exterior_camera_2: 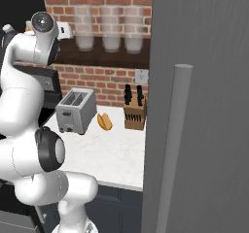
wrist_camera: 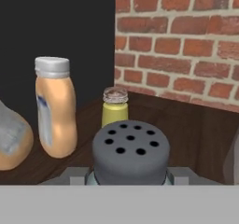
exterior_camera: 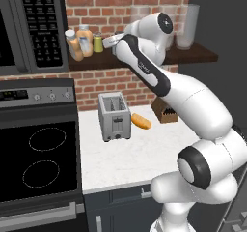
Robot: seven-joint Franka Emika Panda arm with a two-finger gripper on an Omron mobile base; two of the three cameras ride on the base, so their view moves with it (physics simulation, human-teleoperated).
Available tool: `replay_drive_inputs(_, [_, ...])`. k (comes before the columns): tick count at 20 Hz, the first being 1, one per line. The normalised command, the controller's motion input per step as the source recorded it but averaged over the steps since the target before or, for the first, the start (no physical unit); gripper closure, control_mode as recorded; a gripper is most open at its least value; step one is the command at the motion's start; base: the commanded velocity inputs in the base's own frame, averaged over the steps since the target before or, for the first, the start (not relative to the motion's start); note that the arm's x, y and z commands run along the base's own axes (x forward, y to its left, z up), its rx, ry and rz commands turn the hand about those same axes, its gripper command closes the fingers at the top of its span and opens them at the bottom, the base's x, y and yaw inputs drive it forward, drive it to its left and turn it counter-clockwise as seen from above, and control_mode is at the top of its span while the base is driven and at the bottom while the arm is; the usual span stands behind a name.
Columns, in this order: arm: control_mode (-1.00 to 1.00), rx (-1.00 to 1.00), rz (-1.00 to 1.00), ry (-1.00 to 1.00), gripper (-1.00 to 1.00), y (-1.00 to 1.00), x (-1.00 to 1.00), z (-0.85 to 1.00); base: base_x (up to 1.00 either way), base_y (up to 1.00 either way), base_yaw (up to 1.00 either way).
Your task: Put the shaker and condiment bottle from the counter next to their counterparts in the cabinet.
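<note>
White label (wrist_camera: 43, 110) on condiment bottle (wrist_camera: 56, 108) — writing unreadable.

A rendered domestic kitchen. Left of frame: a black stove (exterior_camera: 38, 158) with a microwave (exterior_camera: 29, 25) above it. Centre: a white marble surface (exterior_camera: 130, 153) carrying a toaster (exterior_camera: 114, 116) and a knife block (exterior_camera_2: 134, 111). Behind: a red brick wall (exterior_camera: 120, 8) and a dark wooden shelf (exterior_camera: 144, 59) with jars (exterior_camera_2: 111, 30).
</note>
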Motion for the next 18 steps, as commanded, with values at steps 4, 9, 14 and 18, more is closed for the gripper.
replay_drive_inputs(4, [-1.00, -0.01, 0.00, 0.00, 1.00, 0.00, 0.22, -0.01, 0.00, 0.00, 0.00])
replay_drive_inputs(9, [-1.00, 0.00, 0.00, 0.00, 1.00, 0.00, 0.22, 0.00, 0.00, 0.00, 0.00])
replay_drive_inputs(14, [-1.00, 0.00, 0.00, 0.00, -1.00, 0.00, 0.17, 0.00, 0.00, 0.00, 0.00])
replay_drive_inputs(18, [-1.00, 0.00, 0.00, 0.00, -1.00, 0.00, 0.07, -0.01, 0.00, 0.00, 0.00])
